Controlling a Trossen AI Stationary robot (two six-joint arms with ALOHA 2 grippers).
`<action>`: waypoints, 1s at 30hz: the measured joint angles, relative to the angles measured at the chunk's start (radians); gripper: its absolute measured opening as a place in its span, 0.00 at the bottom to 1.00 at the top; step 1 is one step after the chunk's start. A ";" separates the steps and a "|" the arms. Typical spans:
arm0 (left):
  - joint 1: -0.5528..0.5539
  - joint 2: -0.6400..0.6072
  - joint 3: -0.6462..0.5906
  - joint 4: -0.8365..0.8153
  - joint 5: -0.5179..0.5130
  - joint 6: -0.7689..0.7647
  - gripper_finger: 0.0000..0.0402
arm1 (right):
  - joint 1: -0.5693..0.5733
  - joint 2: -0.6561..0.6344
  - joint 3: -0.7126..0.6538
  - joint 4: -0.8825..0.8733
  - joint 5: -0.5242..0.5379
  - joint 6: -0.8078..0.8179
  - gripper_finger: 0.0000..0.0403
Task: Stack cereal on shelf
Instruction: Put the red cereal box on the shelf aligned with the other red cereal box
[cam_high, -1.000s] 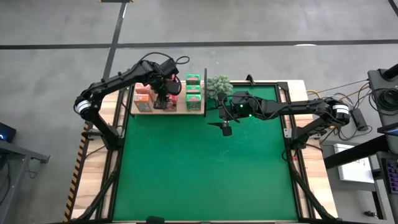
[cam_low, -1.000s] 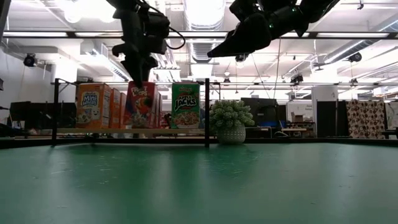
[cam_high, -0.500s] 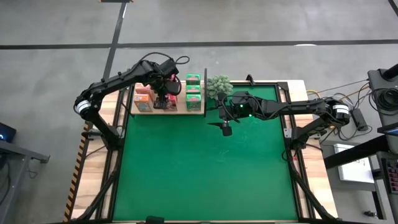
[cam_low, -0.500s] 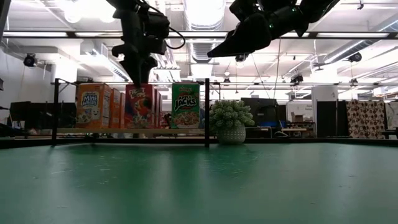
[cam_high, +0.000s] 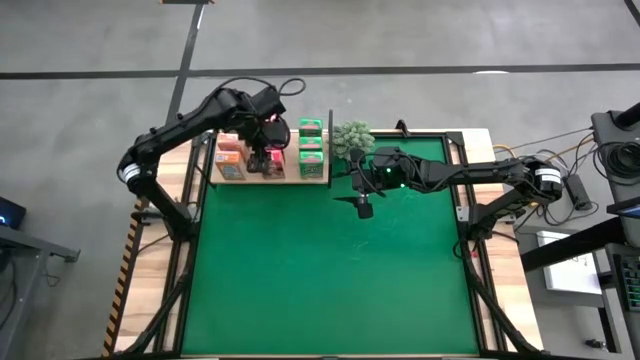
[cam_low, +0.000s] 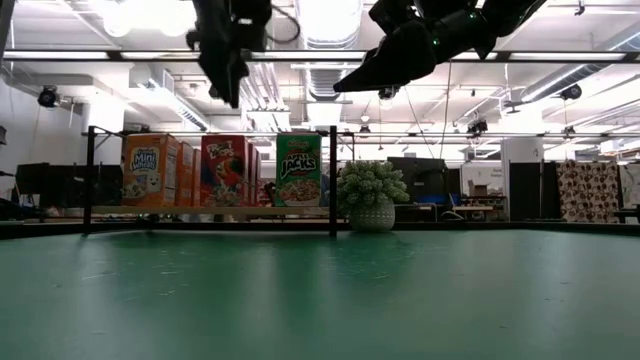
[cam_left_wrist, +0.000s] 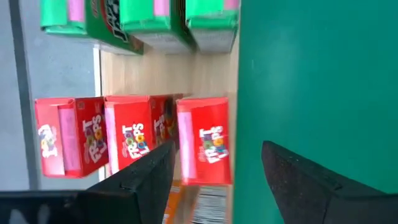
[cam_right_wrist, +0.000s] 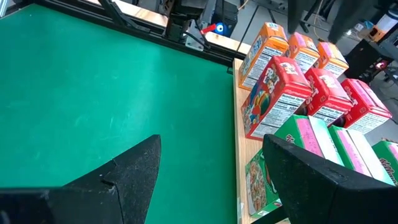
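Observation:
The cereal boxes stand in three rows on the shelf (cam_high: 270, 179), a light wood board with black uprights (cam_low: 333, 180) at the far left of the green mat. The rows are orange (cam_low: 152, 170), red (cam_low: 228, 170) and green (cam_low: 298, 170). My left gripper (cam_low: 232, 88) hangs open above the red row, pointing down, well clear of the box tops; its wrist view looks down on three red boxes (cam_left_wrist: 202, 140), only the nearest between its fingers. My right gripper (cam_high: 362, 205) hovers open above the mat, right of the shelf, holding nothing.
A bushy grey-green plant in a white pot (cam_low: 371, 195) stands just right of the shelf's right upright, at the mat's far edge. The green mat (cam_high: 330, 280) stretches toward the near edge. Wooden table borders (cam_high: 505, 300) flank it.
My left gripper has let go of the nearest red box and risen straight up from it. The box, earlier held at its top, now stands upright on the shelf in line with its row. My right gripper has kept still.

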 joint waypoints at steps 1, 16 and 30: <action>-0.013 -0.007 0.010 -0.006 0.000 -0.027 0.55 | 0.000 0.000 0.000 0.000 0.000 0.003 0.68; -0.149 -0.246 -0.401 0.180 -0.163 -0.133 0.12 | 0.000 -0.001 0.000 0.000 0.000 0.015 0.68; -0.118 -0.286 -0.575 0.359 -0.288 -0.095 0.00 | 0.000 -0.001 0.000 0.008 0.000 0.012 0.68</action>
